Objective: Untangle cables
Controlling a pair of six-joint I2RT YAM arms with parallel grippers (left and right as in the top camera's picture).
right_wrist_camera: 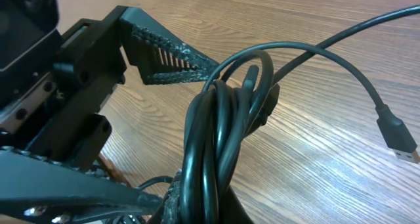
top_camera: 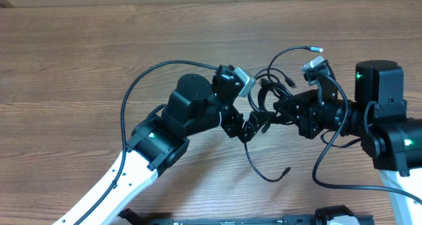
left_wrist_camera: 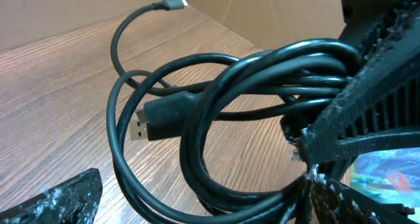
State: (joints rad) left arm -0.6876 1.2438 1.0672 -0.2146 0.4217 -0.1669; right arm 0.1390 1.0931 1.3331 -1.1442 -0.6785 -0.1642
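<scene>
Jaws, right gripper [top_camera: 275, 113]: we record them clamped tight on the coiled cables [top_camera: 266, 93]. Jaws, left gripper [top_camera: 250, 127]: spread wide, gripping nothing, one finger beside the coil. Cables: looped bundle between both grippers, mid-table [top_camera: 79, 53]; we list one silver-tipped end reaching the far side, another end trailing nearer.

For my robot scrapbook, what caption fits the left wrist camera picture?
Looped black cables pinched in the right gripper, one USB plug poking out, over a wooden table.
</scene>
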